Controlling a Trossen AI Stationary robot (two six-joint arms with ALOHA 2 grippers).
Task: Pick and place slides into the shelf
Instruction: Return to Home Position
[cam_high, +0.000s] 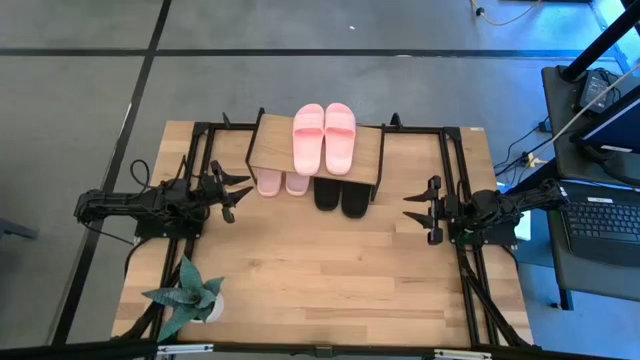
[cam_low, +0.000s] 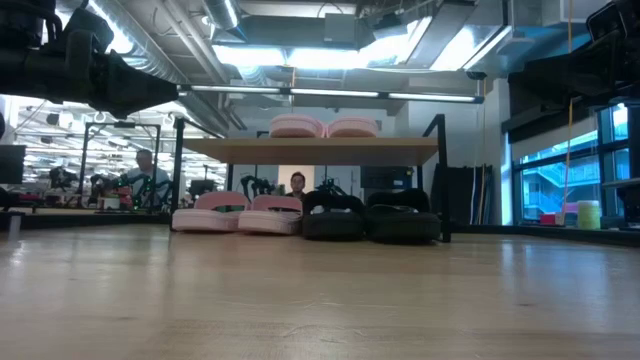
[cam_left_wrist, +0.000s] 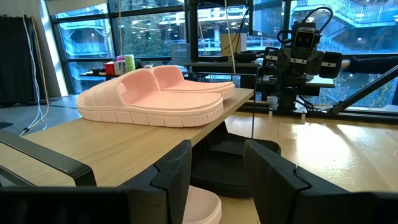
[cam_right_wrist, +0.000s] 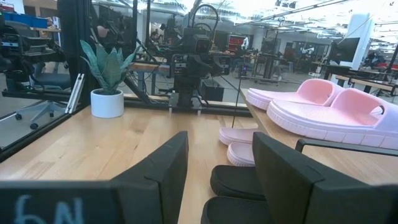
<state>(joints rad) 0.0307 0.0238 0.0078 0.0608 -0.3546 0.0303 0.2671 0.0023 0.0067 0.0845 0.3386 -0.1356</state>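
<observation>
Evidently sorted: the top pink pair (cam_high: 324, 137) rests on the shelf (cam_high: 270, 150), with the lower pink pair (cam_high: 283, 183) and black pair (cam_high: 341, 195) tucked beneath. The left gripper (cam_high: 239, 196) and right gripper (cam_high: 412, 210) flank it, fingers apart and empty, giving it room.

Matt foam slides (cam_high: 308, 138), wood-topped shelf (cam_high: 270, 150)

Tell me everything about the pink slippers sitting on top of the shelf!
The pink pair on top is two light pink slides that look like soft foam. Each has a wide strap, an open toe and a grooved sole edge. They lie flat, soles down, side by side and close together, near the middle of the light wooden top board of the shelf. Only the board touches them; nothing is holding them.
</observation>
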